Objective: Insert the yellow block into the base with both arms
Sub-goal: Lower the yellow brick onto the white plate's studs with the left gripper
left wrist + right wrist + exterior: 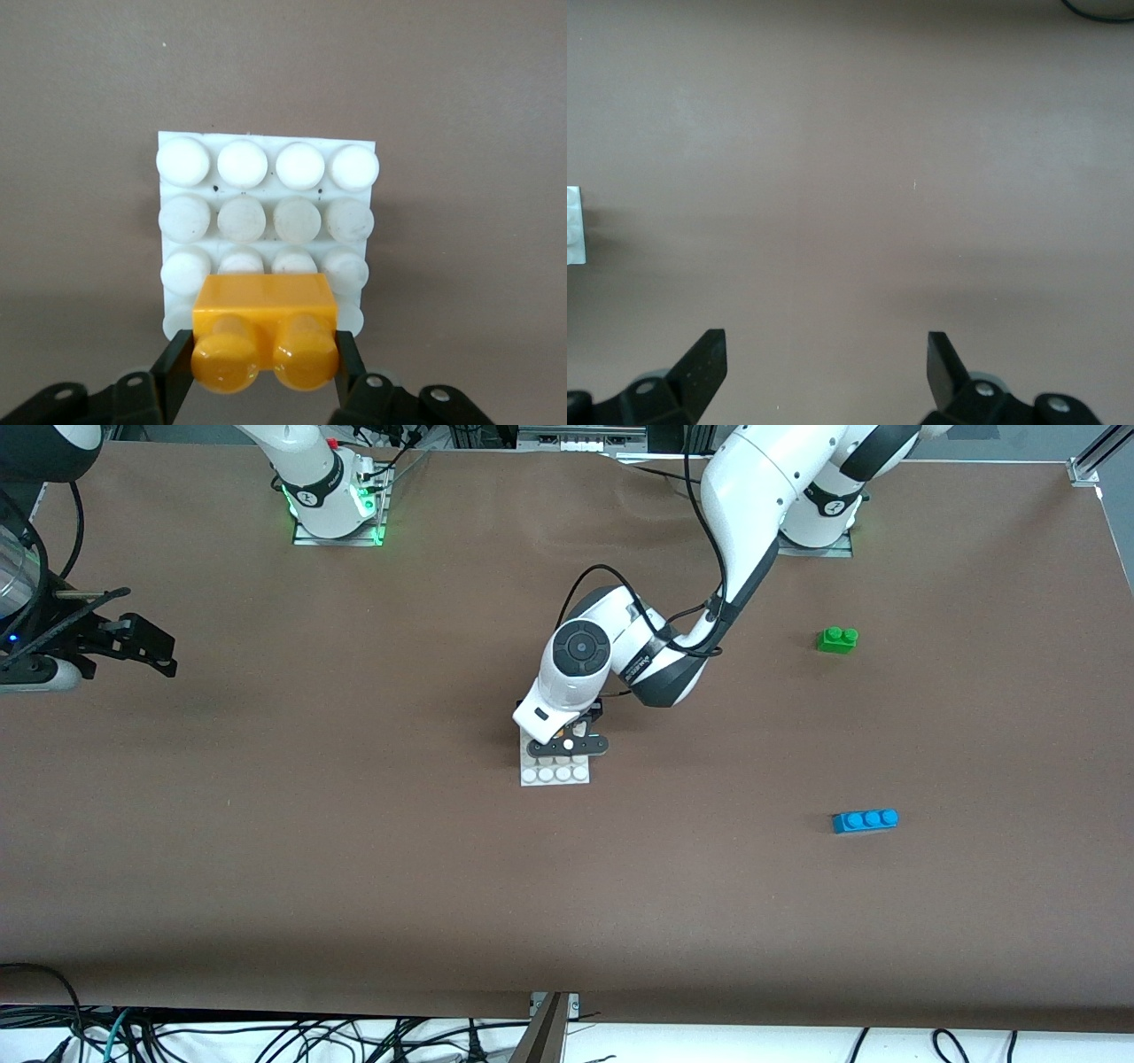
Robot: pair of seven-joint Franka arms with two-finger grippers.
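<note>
Left wrist view shows the left gripper (266,367) clamped on the yellow block (266,329), one finger on each short end, so the block's long axis runs straight across between the fingers. We take the base (266,232) as the landmark. The block sits over the edge row of the base nearest the gripper, covering the two middle studs of that row, its long axis parallel to that row. We cannot tell from this view whether the block is already pressed home or only resting on the studs.

In the front view, the left gripper (567,742) hangs over the part of the base (555,773) farthest from the front camera; the block itself is hidden there by the wrist.

The right gripper (826,365) has its fingers spread wide with nothing between them. In the front view it waits at the right arm's end of the bench (354,868), well apart from the base (133,642). Only a corner of the base shows in the right wrist view.

We judge the left arm far nearer. The coming move is a straight press down onto the studs, with the right arm not needed to steady the base.

A green brick (837,639) and a blue brick (865,820) lie toward the left arm's end, well apart from the base.
</note>
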